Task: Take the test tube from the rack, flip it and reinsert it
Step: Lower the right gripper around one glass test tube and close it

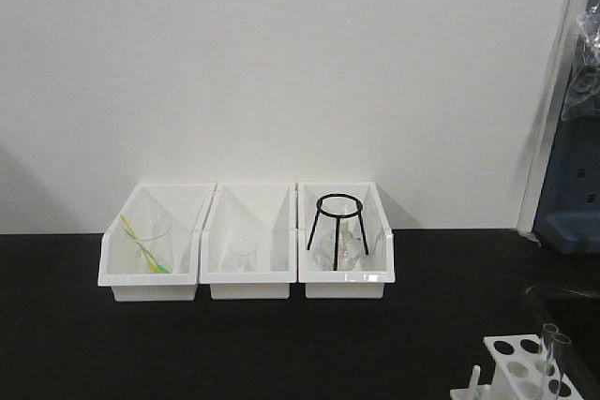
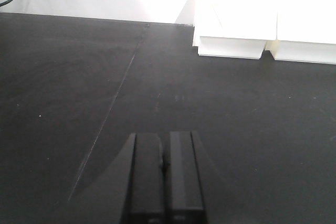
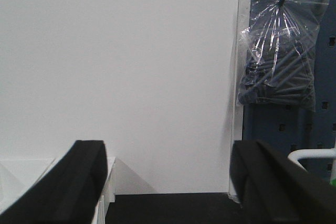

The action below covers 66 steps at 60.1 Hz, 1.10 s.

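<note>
Bins (image 1: 246,259), three white ones, sit in a row on the black table (image 1: 75,344) against a white wall (image 1: 281,44) in the front view. The left one holds a glass (image 1: 150,236) with a yellow-green streak inside. The middle one holds a small beaker (image 1: 245,252), and the right one a black tripod (image 1: 337,222) over a flask (image 1: 345,252). At the lower right corner the rack (image 1: 516,358) is partly cut off by the frame. The tube (image 1: 555,353) stands in a hole on its right side, rim up, leaning slightly and rising above the rack top.

Left wrist view: the left claw (image 2: 164,145) is closed, its two fingers pressed together on nothing, over bare table. The bins show washed out at the upper right.

Right wrist view: the right claw (image 3: 168,182) gapes wide and empty, facing the wall. A blue pegboard (image 3: 315,129) stands at right, with a bag (image 3: 278,61) of dark pieces hanging on it
</note>
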{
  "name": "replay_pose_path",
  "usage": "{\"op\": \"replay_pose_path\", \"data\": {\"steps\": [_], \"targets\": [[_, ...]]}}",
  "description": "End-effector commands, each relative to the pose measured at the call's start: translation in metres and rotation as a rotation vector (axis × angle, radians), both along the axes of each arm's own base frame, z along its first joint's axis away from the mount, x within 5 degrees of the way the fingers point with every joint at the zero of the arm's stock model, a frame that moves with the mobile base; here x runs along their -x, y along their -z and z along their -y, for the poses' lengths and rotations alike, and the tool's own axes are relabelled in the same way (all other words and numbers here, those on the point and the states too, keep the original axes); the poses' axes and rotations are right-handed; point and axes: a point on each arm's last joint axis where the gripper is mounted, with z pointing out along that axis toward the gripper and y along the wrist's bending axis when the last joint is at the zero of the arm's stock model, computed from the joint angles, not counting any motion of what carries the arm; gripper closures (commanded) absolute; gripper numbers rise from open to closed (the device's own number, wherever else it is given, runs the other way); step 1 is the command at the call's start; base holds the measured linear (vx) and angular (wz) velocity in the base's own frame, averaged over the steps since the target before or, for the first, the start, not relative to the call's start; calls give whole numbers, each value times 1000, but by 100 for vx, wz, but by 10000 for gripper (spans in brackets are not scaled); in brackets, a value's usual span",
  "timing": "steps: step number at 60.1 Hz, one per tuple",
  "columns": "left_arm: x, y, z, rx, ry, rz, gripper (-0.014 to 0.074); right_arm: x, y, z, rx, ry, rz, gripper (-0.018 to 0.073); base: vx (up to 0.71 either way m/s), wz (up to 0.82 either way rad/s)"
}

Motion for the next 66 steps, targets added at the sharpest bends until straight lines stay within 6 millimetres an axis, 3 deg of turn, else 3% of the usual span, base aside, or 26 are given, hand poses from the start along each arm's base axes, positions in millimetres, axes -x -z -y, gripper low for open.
{"op": "replay_pose_path", "data": {"steps": [1, 9, 19, 26, 41, 66], "targets": [[-1, -7, 1, -6, 8, 89, 603, 2, -20, 1, -31, 8, 123, -85, 0, 0], [-1, -7, 1, -6, 8, 89, 603, -6, 3, 1, -42, 8, 38, -67, 0, 0], [-1, -7, 1, -6, 8, 89, 603, -9, 75, 3, -54, 41, -73, -3, 0, 0], [-1, -7, 1, -6, 8, 89, 603, -7, 107, 5, -81, 59, -75, 40, 0, 0], [-1, -7, 1, -6, 8, 89, 603, -24, 127, -8, 4, -71, -107, 86, 0, 0], [-1, -7, 1, -6, 8, 89, 603, -60, 156, -8, -53, -67, -164, 86, 0, 0]]}}
